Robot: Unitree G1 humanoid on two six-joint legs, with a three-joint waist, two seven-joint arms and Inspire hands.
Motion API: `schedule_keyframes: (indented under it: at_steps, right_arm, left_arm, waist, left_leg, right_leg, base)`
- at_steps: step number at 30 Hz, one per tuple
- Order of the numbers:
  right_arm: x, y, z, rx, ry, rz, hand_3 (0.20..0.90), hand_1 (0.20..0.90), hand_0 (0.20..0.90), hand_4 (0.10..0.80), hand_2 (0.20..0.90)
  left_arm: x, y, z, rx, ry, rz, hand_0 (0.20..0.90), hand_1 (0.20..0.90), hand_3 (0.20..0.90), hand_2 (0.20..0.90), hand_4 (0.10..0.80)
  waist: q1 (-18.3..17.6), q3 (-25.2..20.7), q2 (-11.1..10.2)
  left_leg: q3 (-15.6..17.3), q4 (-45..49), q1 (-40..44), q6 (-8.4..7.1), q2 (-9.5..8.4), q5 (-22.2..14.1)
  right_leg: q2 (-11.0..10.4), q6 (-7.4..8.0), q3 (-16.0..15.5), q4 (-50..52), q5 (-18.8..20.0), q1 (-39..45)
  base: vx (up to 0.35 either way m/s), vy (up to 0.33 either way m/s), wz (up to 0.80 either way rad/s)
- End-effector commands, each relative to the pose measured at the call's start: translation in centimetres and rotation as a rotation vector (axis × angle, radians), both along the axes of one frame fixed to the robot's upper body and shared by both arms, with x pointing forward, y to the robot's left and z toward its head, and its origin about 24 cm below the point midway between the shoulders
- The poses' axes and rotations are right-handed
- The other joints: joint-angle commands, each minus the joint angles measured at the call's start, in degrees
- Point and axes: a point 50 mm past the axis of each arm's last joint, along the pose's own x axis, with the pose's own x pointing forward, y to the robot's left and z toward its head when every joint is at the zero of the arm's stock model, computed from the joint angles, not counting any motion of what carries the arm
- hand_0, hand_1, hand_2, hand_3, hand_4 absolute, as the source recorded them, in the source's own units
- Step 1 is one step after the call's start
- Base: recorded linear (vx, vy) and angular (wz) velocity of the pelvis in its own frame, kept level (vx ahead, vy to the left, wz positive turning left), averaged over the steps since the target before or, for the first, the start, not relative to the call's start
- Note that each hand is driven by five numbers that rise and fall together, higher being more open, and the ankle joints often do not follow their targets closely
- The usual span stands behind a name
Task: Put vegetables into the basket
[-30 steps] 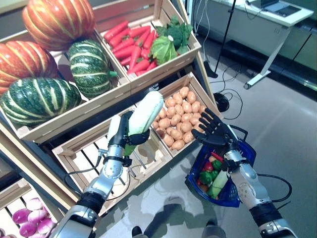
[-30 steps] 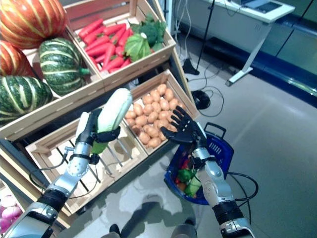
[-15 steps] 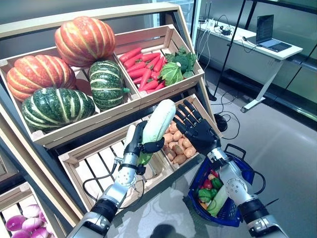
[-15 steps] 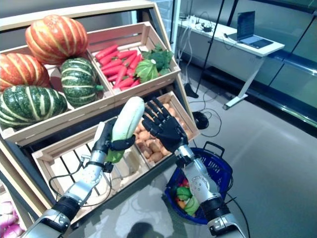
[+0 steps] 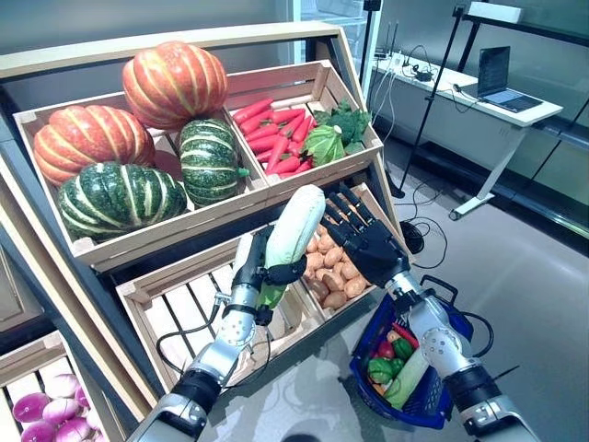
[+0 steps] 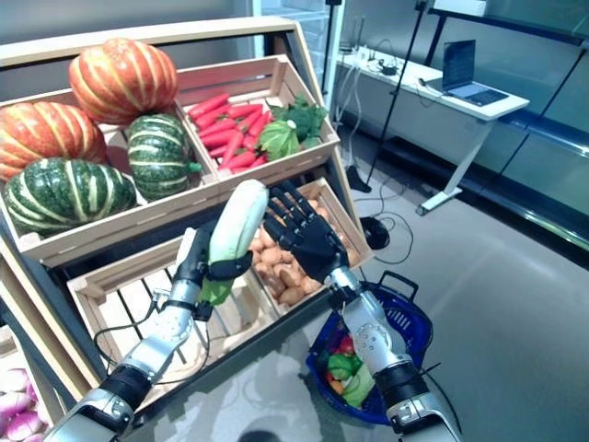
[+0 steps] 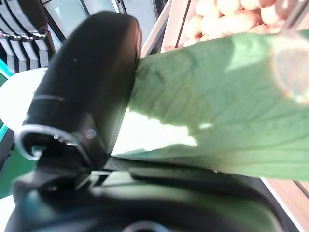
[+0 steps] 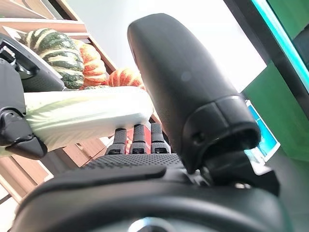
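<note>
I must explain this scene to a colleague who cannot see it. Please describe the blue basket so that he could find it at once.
Start at the wooden produce stand and go down to its lower crate of potatoes. On the floor just below that crate, under the right robot hand, is the blue basket. It is the only blue plastic container, with a dark handle and mixed vegetables inside, whereas its neighbours are wooden crates.

The two eye views looked down from the robot's head, a small sideways step apart, onto the same sloping wooden crates [image 5: 230,198], the blue basket [image 6: 409,322] on the floor and the white desk [image 6: 433,83] behind. The left wrist view sat very close against the pale green cabbage [image 7: 217,106], with potatoes [image 7: 227,14] showing past it. The right wrist view looked along its own hand [image 8: 145,164] towards that same cabbage and the pumpkins [image 8: 63,53], which both eye views also showed.
</note>
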Motion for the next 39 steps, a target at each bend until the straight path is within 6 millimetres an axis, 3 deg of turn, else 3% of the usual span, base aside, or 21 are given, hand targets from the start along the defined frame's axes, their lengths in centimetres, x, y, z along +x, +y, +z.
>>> schedule_keyframes:
  at_steps: [1,6,11,16,23,26,32,39]
  right_arm:
    - [3.1,3.2,8.9,-0.06,-0.338,-0.025,0.9,0.9,0.9,0.8,0.9]
    - [3.2,2.1,10.5,-0.29,-0.477,-0.302,0.9,0.9,0.9,0.8,0.9]
    - [2.7,2.8,11.4,-0.304,-0.5,-0.423,0.9,0.9,0.9,0.8,0.9]
    - [2.0,3.4,11.0,-0.37,-0.503,-0.522,0.9,0.9,0.9,0.8,0.9]
    - [1.6,4.3,10.6,-0.277,-0.429,-0.423,0.9,0.9,0.9,0.8,0.9]
    - [1.7,4.8,9.4,-0.217,-0.344,-0.357,0.9,0.9,0.9,0.8,0.9]
    - [1.9,4.6,7.7,-0.321,-0.286,-0.385,0.9,0.9,0.9,0.8,0.9]
    - [2.3,5.5,6.0,-0.203,-0.131,-0.224,0.9,0.9,0.9,0.8,0.9]
  left_arm:
    - [2.5,-4.6,6.1,0.02,-0.26,-0.217,0.3,0.3,0.3,0.3,0.4]
    - [2.2,-4.7,6.5,0.004,-0.3,-0.183,0.3,0.3,0.3,0.3,0.4]
    - [2.0,-4.9,6.4,-0.017,-0.302,-0.152,0.3,0.3,0.3,0.3,0.4]
    - [1.8,-4.7,5.9,-0.022,-0.289,-0.126,0.3,0.3,0.3,0.3,0.4]
    - [1.9,-4.4,5.9,-0.044,-0.281,-0.116,0.3,0.3,0.3,0.3,0.4]
    - [1.8,-4.5,5.9,-0.048,-0.281,-0.126,0.3,0.3,0.3,0.3,0.4]
    - [1.8,-4.5,5.9,-0.052,-0.279,-0.126,0.3,0.3,0.3,0.3,0.4]
    - [1.9,-4.7,6.3,-0.057,-0.292,-0.15,0.3,0.3,0.3,0.3,0.4]
  waist:
    - [0.62,-2.63,0.4]
    - [0.43,-2.37,0.54]
    - [0.22,-1.65,0.83]
    - [0.06,-1.48,1.16]
    - [0.13,-1.36,1.17]
    - [0.25,-1.45,1.09]
    - [0.16,-1.62,0.9]
    - [0.36,-1.66,0.71]
  left_leg:
    - [-0.4,-0.35,0.17,4.86,-5.39,-3.6]
    - [-0.56,-0.65,0.26,4.93,-5.5,-3.48]
    - [-0.33,-0.69,0.54,5.05,-5.58,-3.55]
    - [-0.34,-0.97,1.19,5.22,-5.82,-3.88]
    - [-0.35,-1.1,1.45,5.23,-5.83,-3.96]
    - [-0.41,-1.15,1.57,5.14,-5.76,-3.96]
    - [-0.48,-1.29,1.73,5.08,-5.69,-3.92]
    - [-0.61,-1.32,1.73,4.91,-5.54,-3.76]
  right_leg:
    - [5.55,-6.09,0.68,-2.08,2.76,-1.73]
    - [5.52,-6.02,1.54,-2.25,3.11,-2.0]
    - [5.45,-6.01,2.25,-2.1,3.17,-2.07]
    - [5.38,-5.95,2.74,-2.21,2.95,-1.64]
    - [5.3,-5.91,3.0,-2.18,2.81,-1.5]
    - [5.23,-5.89,2.8,-2.21,2.77,-1.37]
    - [5.19,-5.83,2.76,-2.34,2.83,-1.2]
    - [5.17,-5.89,2.65,-2.45,2.94,-1.07]
  base:
    - [0.0,0.0,0.0]
    - [-0.002,0.004,0.01]
    - [-0.002,0.011,0.0]
    - [0.022,0.032,0.0]
    - [0.0,0.0,0.0]
    - [0.0,0.0,0.0]
    - [0.004,-0.003,0.05]
    - [0.0,-0.001,0.01]
